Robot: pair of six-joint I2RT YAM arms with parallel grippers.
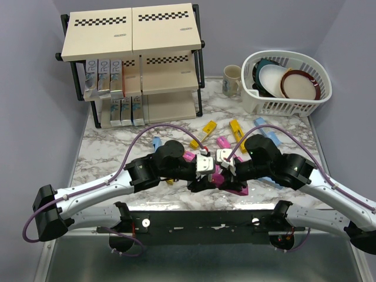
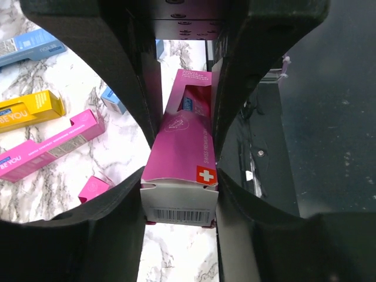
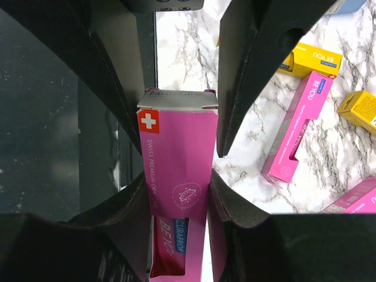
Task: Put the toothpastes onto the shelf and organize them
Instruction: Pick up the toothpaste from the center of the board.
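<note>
Toothpastes (image 1: 108,76) stood upright in rows on the left side of the middle and lower boards of the shelf (image 1: 100,38). Loose cartons (image 1: 237,130) lay scattered on the marble table (image 1: 117,141), well apart from the rack.

One pink carton (image 1: 218,176) was found at the near centre of the table, between the two arms and apparently clear of the surface. The right gripper (image 1: 226,160) was clamped across its long faces, and its wrist view showed the white-cross end beyond the fingers. The left gripper (image 1: 202,167) had its jaws still closing on the same carton, the fingers on either side of it near the barcode end.

Assessment: the carton was judged light and stiff along its length. Its thin card walls would likely dent under a hard squeeze, most of all at the cut-out window and the end flaps. The glossy print looked prone to slipping. Recommended hold: across the two broad flat faces, near mid-length, away from the window, with moderate pressure. With both grippers on it, twisting between them would be a risk.
</note>
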